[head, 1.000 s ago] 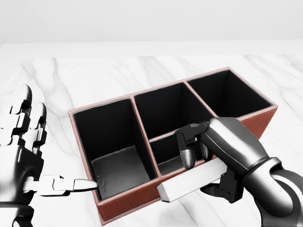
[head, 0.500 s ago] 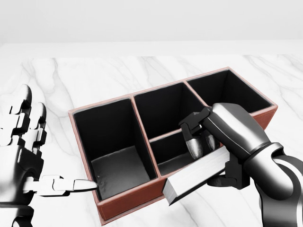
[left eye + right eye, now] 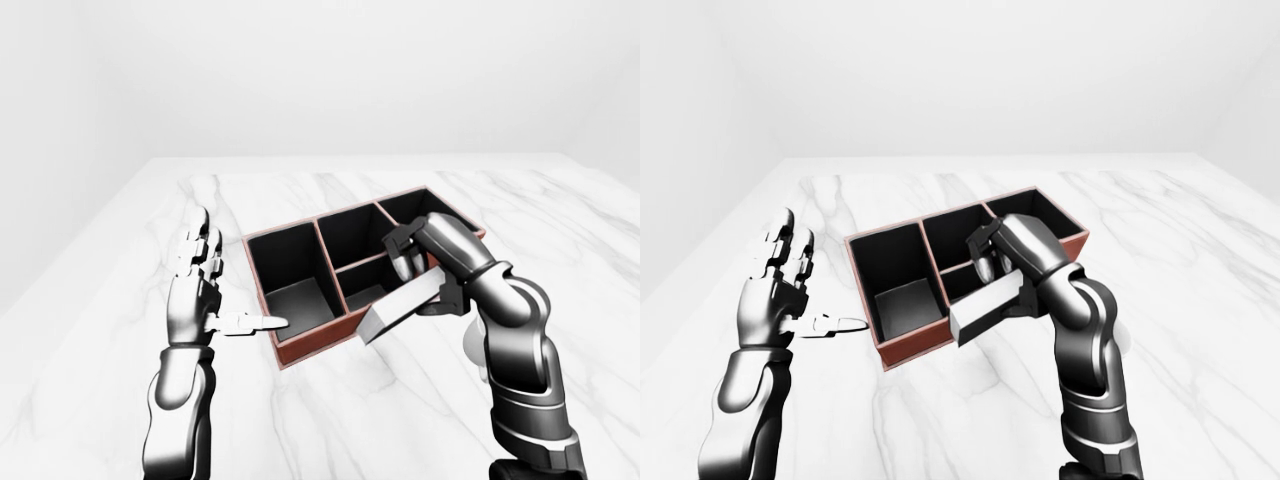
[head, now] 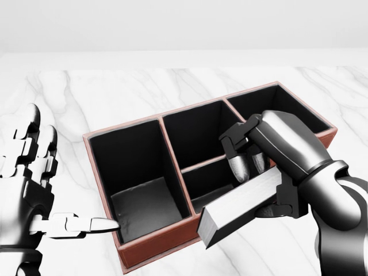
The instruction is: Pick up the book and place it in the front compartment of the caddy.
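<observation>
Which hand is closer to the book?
Right. The right hand is closed around the book, above the caddy's near wall. The left hand is open, left of the caddy.

- In the head view my right hand (image 4: 270, 155) covers the far end of the book (image 4: 241, 210), so I can't see how much of the book lies under my palm.
- My right hand also hides part of the caddy (image 4: 152, 250) rim and the small lower middle compartment.
- My left hand (image 4: 26, 190) is cut off by the head view's left and bottom edges.
- Whether my left thumb touches the caddy wall, I cannot tell.
</observation>
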